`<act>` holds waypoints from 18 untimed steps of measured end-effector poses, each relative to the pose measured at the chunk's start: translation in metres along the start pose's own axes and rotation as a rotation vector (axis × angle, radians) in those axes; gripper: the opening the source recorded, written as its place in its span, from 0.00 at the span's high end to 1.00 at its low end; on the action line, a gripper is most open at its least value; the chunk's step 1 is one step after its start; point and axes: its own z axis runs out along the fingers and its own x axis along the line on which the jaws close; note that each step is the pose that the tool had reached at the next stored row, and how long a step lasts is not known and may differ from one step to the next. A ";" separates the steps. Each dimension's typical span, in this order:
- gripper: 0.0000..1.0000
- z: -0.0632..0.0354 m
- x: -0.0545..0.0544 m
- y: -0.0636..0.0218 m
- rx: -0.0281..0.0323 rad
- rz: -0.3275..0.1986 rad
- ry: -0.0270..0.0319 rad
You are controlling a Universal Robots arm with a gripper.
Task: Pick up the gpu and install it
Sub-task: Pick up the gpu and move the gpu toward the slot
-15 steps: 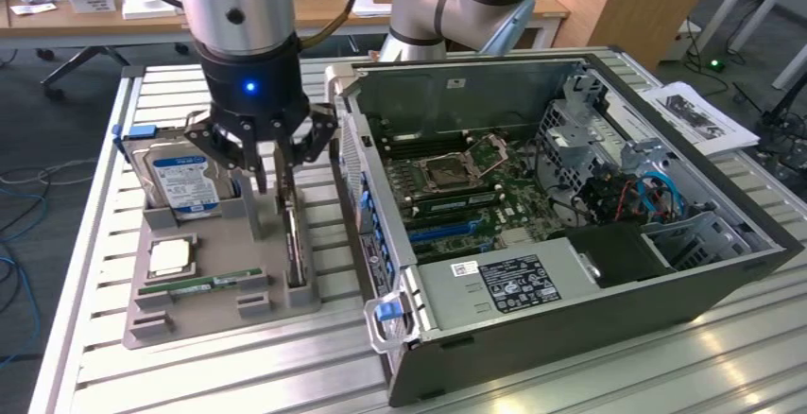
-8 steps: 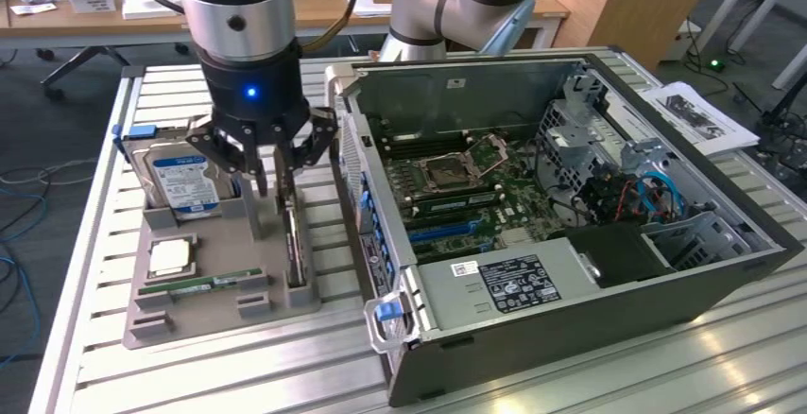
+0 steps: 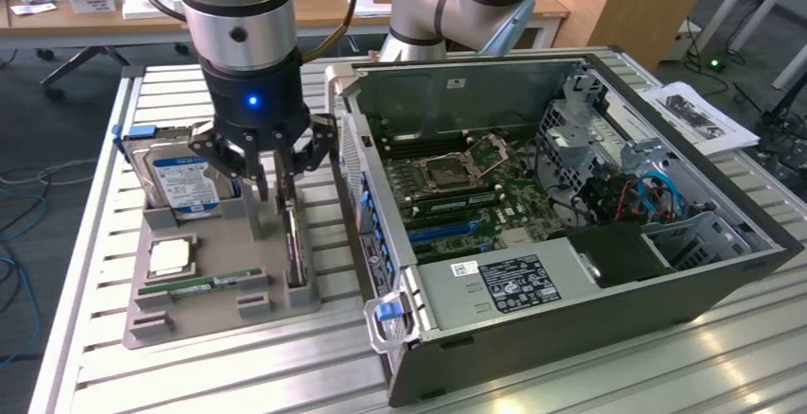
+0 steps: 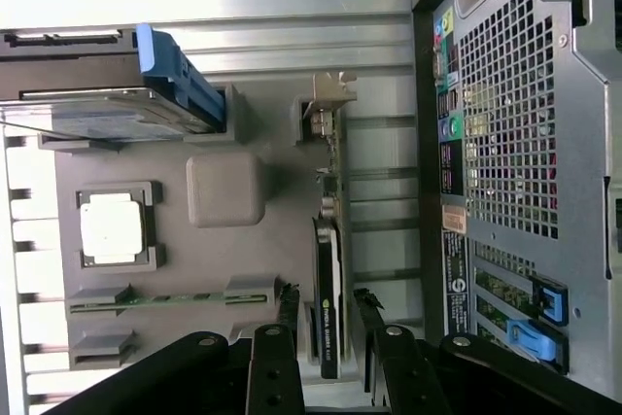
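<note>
Exterior view: raised, oblique, mid-range, looking down on gripper (image 3: pixel 275 182), parts holder (image 3: pixel 189 315) and open computer case (image 3: pixel 568 338). Wrist view: close, sighting down along the gripper (image 4: pixel 327 293). Shared: parts holder (image 4: pixel 277 240) beneath the gripper, computer case (image 4: pixel 515 143) beside it.

**My count of what stands on the bench**

From my station I count one bench (image 3: pixel 630 376), and on it one grey tray (image 3: pixel 233 255). In the tray I count four parts, one of each kind: one gpu (image 3: pixel 293 244), one hard drive (image 3: pixel 183 182) with a blue label, one square processor chip (image 3: pixel 173 256) and one green memory stick (image 3: pixel 202 284). Beside the tray I count one computer case (image 3: pixel 706 282) with its side open. On its rear face, in the wrist view, I count two blue clips (image 4: pixel 533 339). Above the tray I count one gripper (image 3: pixel 275 206), and it has two jaws. On the exterior view's right I count one printed sheet (image 3: pixel 700 116).
</note>
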 end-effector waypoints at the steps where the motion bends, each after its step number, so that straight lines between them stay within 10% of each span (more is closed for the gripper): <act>1: 0.64 0.0005 0.000 0.0000 0.0000 0.000 0.0001; 18: 0.64 0.0072 0.000 -0.0003 0.0001 0.000 0.0001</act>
